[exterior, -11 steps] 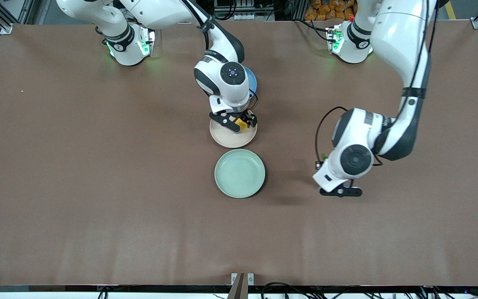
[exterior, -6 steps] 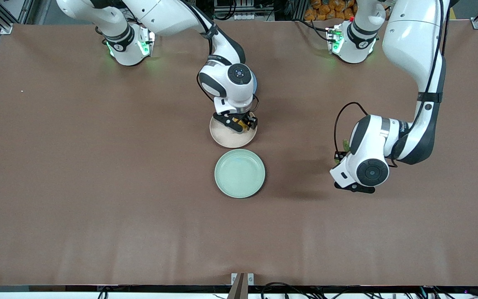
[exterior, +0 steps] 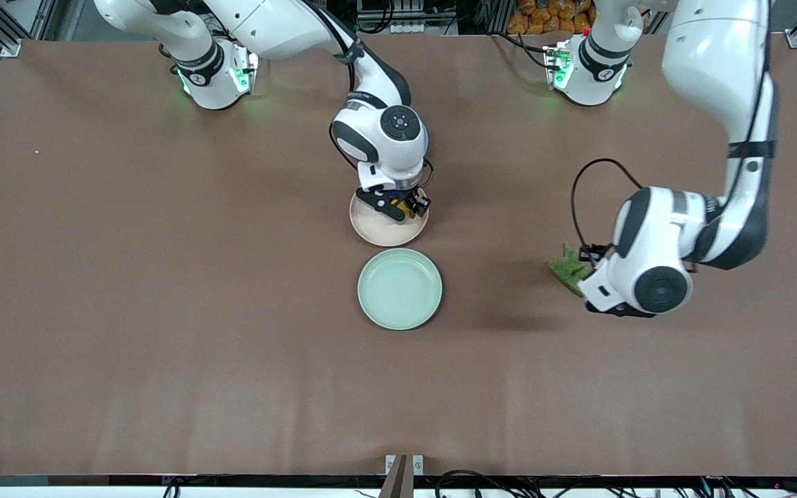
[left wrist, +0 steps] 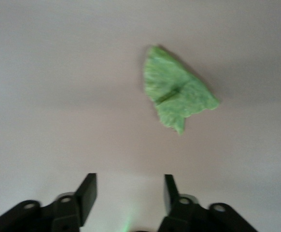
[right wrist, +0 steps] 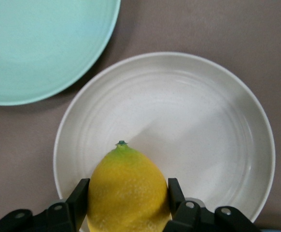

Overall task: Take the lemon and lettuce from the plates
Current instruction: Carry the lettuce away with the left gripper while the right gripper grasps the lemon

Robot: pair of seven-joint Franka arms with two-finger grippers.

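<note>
The right hand (right wrist: 126, 195) is down in the beige plate (right wrist: 217, 145), and the lemon (right wrist: 127, 188) sits directly between its two fingers (right wrist: 81, 198), which are closed on both sides of it. The long axis of the lemon points straight out from the hand, with the green tip leading toward the middle of the plate. So the grip goes across the short width of the fruit, and this is the relation that matters: I judge that the coming move is a lift straight up out of the plate, with no turning needed.

The left hand (left wrist: 127, 193) is empty, with its fingers apart. The lettuce (exterior: 568, 268) lies flat on the bare bench (exterior: 163, 311) ahead of this hand, off its centre line, and does not touch it. The mint plate (exterior: 400, 288) is empty.
</note>
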